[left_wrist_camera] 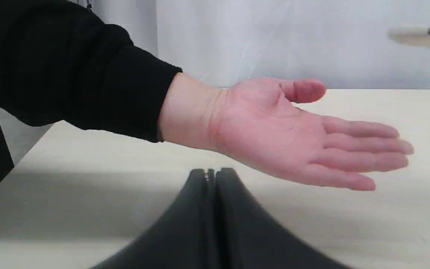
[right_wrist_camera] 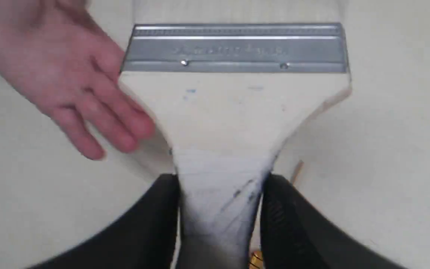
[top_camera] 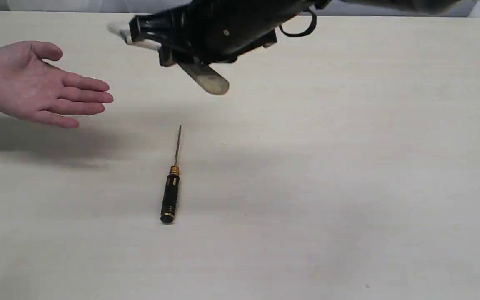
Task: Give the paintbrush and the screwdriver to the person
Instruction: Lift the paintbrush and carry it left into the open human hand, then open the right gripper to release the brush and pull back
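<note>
Screwdriver [top_camera: 171,196] lies on table [top_camera: 348,187]; right pincer [right_wrist_camera: 220,183] grips paintbrush [right_wrist_camera: 233,104] near the hand [top_camera: 27,83]; left pincer [left_wrist_camera: 211,173] closed, empty.

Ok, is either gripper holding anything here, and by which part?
The right gripper holds the paintbrush by the narrow part of its wooden handle; the left gripper is shut and empty.

Bright even light, soft shadows across the table [top_camera: 348,187] (motion blur on the right gripper [right_wrist_camera: 220,181])
</note>
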